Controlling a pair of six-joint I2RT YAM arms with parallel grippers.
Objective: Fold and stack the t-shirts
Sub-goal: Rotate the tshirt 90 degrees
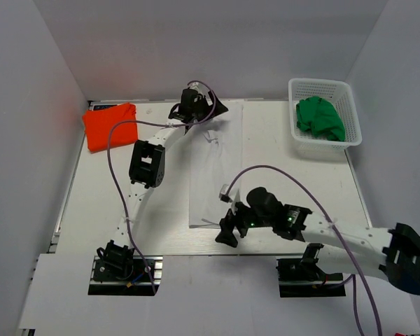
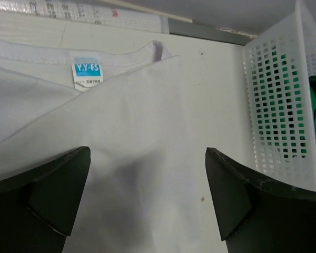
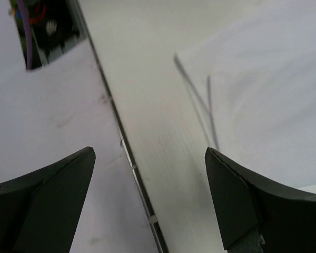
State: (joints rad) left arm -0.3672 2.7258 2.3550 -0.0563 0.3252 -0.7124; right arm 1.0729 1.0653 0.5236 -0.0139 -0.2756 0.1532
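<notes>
The white t-shirt [image 1: 213, 175] lies as a long folded strip down the middle of the table. My left gripper [image 1: 199, 113] is open just above its far collar end; the left wrist view shows the shirt [image 2: 126, 121] and its blue neck label [image 2: 87, 69] between and beyond the open left gripper [image 2: 147, 153]. My right gripper [image 1: 225, 225] is open and empty at the shirt's near right corner; the right wrist view has that gripper [image 3: 150, 153] over bare table, the shirt's corner [image 3: 263, 89] to the right. The orange t-shirt [image 1: 109, 126] lies folded at the far left. The green t-shirt [image 1: 320, 117] sits crumpled in the basket.
The white lattice basket [image 1: 353, 108] stands at the far right; it also shows in the left wrist view [image 2: 276, 105]. The table's near edge seam [image 3: 127, 158] runs under my right gripper. Grey walls enclose the table. Purple cables loop over both arms.
</notes>
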